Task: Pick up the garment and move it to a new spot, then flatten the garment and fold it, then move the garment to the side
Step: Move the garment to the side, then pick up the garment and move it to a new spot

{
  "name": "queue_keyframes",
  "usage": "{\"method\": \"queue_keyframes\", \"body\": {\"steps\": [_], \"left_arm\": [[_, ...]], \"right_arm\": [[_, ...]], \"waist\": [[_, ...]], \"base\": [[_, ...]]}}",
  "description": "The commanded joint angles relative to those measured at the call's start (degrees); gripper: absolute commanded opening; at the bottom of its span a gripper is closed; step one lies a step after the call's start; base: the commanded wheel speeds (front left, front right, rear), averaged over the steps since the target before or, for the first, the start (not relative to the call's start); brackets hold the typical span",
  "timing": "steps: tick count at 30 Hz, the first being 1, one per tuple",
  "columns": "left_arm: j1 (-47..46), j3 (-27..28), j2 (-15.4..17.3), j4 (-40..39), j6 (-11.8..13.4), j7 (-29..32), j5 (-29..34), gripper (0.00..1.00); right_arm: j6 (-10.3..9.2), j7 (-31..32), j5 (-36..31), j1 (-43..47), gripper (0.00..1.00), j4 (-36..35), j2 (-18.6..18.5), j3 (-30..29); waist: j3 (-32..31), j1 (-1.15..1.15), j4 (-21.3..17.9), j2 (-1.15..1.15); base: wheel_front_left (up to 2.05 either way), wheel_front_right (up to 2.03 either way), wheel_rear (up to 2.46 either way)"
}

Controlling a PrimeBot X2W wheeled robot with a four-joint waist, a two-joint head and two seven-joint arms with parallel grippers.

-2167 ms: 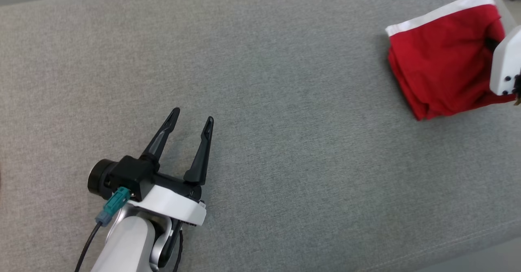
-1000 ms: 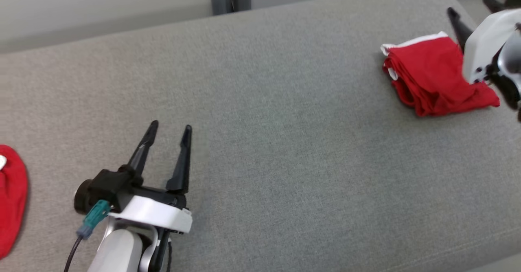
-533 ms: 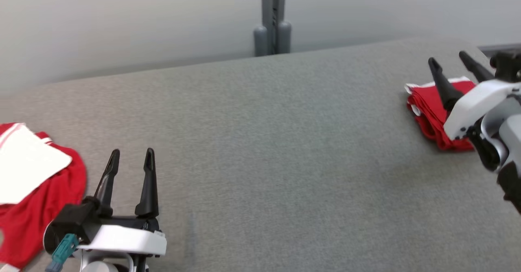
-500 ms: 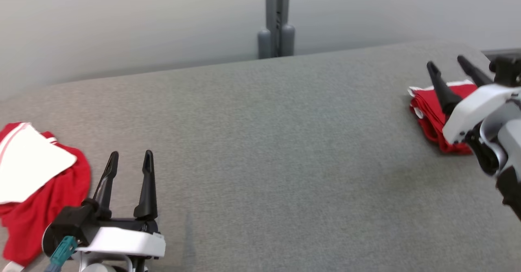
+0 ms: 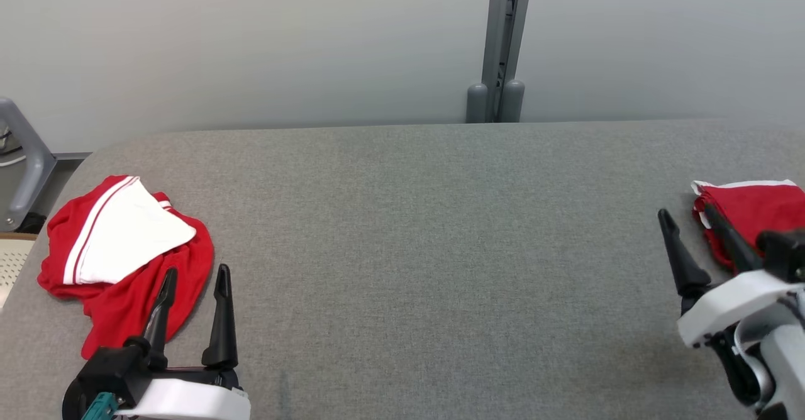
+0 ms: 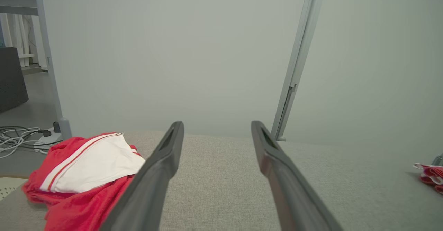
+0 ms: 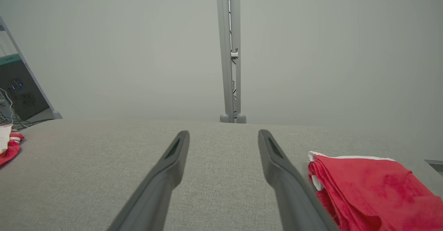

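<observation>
Right pincer (image 5: 685,214) spread, empty, just beside the folded red cloth garment with white trim (image 5: 751,209) at the right end of the grey fabric-covered tabletop (image 5: 409,250). Left pincer (image 5: 195,275) spread, empty, tips by a crumpled red-and-white cloth garment (image 5: 126,250).

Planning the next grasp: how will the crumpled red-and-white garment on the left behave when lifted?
Probably floppy: the crumpled red-and-white garment lies in loose folds, so it should drape. Likely light, seeming thin cloth. Pushed across the grey fabric table, it may bunch.
</observation>
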Motion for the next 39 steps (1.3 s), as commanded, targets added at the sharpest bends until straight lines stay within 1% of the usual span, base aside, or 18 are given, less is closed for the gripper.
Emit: {"method": "queue_keyframes", "body": {"steps": [1, 6, 11, 17, 20, 26, 39], "left_arm": [[0.44, 0.12, 0.06, 0.12, -0.22, -0.08, 0.26, 1.00], [1.15, -0.03, -0.35, 0.08, -0.29, -0.08, 0.88, 1.00], [2.00, -0.24, -0.96, -0.04, -0.45, -0.08, 1.75, 1.00], [2.94, 0.07, -1.47, 0.81, -0.70, -0.08, 2.72, 1.00], [3.13, 0.23, -1.71, 1.20, -1.02, -0.08, 2.95, 1.00], [2.92, 0.33, -2.05, 1.78, -1.39, -0.08, 3.41, 1.00], [2.22, 0.63, -2.45, 2.58, -1.98, -0.08, 3.69, 1.00]], "right_arm": [[0.01, -0.23, -2.27, 2.88, 1.00, -2.54, 0.92, -1.98], [0.01, -0.16, -8.55, 11.68, 1.00, -10.28, 5.84, -7.39], [0.01, -0.13, -13.49, 17.04, 1.00, -15.08, 10.41, -12.05], [0.01, -0.13, -18.04, 20.00, 1.00, -18.79, 13.51, -14.89], [0.01, -0.13, -19.62, 20.44, 1.00, -20.43, 14.27, -15.84], [0.01, -0.12, -20.49, 21.24, 1.00, -21.89, 14.72, -16.52], [0.01, -0.13, -20.62, 21.23, 1.00, -21.56, 14.77, -16.19]], "waist": [[-0.19, 0.00, 0.39, 0.00], [-0.26, 0.00, 0.67, 0.00], [-0.33, 0.00, 0.11, 0.00], [-0.29, 0.00, -0.74, 0.00], [-0.26, 0.00, -1.01, 0.00], [-0.33, 0.00, -0.92, 0.00], [-0.31, 0.00, -0.70, 0.00]], "base": [[0.00, 0.00, 0.00], [0.00, 0.00, 0.00], [0.00, 0.00, 0.00], [0.00, 0.00, 0.00], [0.00, 0.00, 0.00], [0.00, 0.00, 0.00], [0.00, 0.00, 0.00]]}}
